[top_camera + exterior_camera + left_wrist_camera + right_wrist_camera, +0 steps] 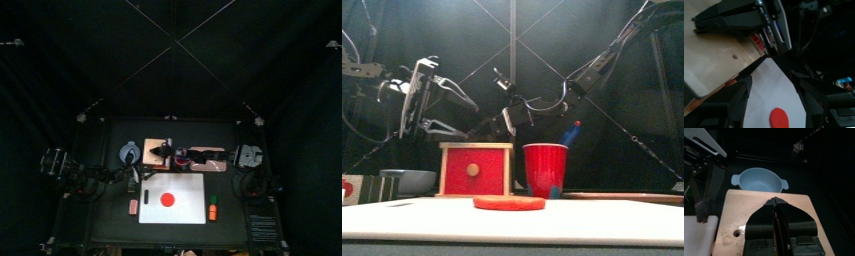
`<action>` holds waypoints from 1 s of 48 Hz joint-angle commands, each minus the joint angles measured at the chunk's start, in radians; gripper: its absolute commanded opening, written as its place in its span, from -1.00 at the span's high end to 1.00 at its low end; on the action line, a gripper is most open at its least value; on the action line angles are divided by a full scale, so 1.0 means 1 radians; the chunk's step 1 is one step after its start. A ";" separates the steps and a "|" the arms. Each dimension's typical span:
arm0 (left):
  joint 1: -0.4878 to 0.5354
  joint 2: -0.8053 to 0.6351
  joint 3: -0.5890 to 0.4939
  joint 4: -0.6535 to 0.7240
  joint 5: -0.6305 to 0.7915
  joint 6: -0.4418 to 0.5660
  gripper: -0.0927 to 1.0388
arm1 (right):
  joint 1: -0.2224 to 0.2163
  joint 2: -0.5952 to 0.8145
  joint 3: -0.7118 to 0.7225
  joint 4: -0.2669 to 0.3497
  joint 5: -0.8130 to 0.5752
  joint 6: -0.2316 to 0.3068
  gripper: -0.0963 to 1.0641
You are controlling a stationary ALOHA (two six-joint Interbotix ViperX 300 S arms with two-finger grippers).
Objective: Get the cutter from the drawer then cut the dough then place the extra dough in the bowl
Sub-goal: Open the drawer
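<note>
Cutting board (pixel 187 182): white, lying flat on the 6 o'clock side of the table, nearest the front edge.
Dough (pixel 168 198): a flat red disc, whole and uncut, lying near the middle of the board with nothing touching it.
Orange toy (pixel 211 211): on the table just off the board's 4 o'clock corner.
Pink toy (pixel 134 205): small, on the table just off the board's 8 o'clock edge; too small to tell what it is.
Left gripper (pixel 771 80): released, its jaws spread wide and holding nothing. It hangs well above the board's 11 o'clock corner. In its wrist view the white board and the dough show between the jaws.
Wooden box (pixel 476 168): pale, at 12 o'clock from the board. Its red drawer front faces 6 o'clock and looks flush with the frame.
Red cup (pixel 545 168): upright, just beside the box at its 3 o'clock. A blue object (pixel 576 132) sticks up out of it.
Bowl (pixel 759 179): blue-grey with two small handles, upright on the table near the box at its 9 o'clock.
Pink tray (pixel 205 155): flat, at 3 o'clock from the cup, toward the back of the table.
Right gripper (pixel 775 202): clenched, its jaws pressed together with nothing seen between them. It hangs over the top of the wooden box, its arm reaching in from 3 o'clock past the middle, and its tips point toward the bowl. Whether it touches the box top cannot be told.
</note>
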 commanded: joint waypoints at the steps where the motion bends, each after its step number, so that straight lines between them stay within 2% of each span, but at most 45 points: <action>1: 0.002 0.015 -0.032 -0.058 -0.009 -0.012 -0.84 | -0.006 -0.008 -0.017 -0.003 0.012 -0.003 0.79; 15: 0.000 0.072 -0.067 -0.100 0.003 -0.023 -0.85 | -0.002 0.000 -0.006 -0.011 0.029 -0.003 0.79; 32: -0.003 0.107 -0.114 -0.278 0.081 -0.023 -0.84 | 0.025 -0.002 -0.020 -0.028 0.080 -0.002 0.79; 48: -0.009 0.152 -0.153 -0.368 0.095 -0.025 -0.83 | 0.029 -0.002 -0.032 -0.029 0.104 -0.002 0.79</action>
